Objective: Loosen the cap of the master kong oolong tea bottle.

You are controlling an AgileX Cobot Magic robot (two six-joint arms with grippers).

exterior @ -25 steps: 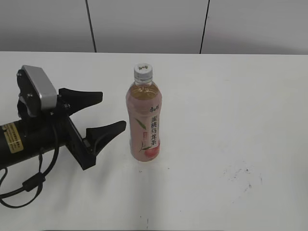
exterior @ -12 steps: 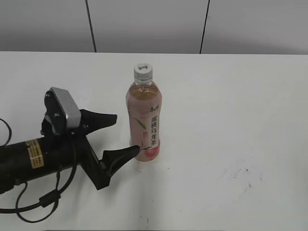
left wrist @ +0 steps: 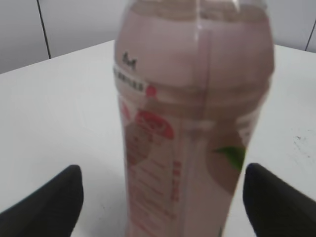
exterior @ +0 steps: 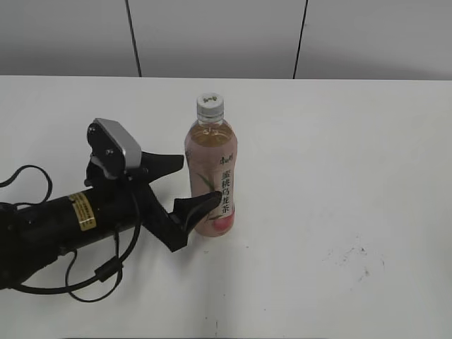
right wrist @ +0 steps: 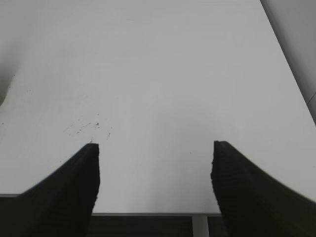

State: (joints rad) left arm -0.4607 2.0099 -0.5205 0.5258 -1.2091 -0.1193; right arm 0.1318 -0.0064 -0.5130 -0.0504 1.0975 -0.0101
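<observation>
Bottle [exterior: 211,176]: upright on white table, clear plastic, amber tea, pink label with dark characters, green leaf, peach picture.
Cap [exterior: 210,104]: white, ribbed, small dark mark on top, seated on neck.

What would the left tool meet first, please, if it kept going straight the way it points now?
The master kong oolong tea bottle: the open left tool points at its labelled body, one finger on each side. How near it is to touching is unclear.
</observation>
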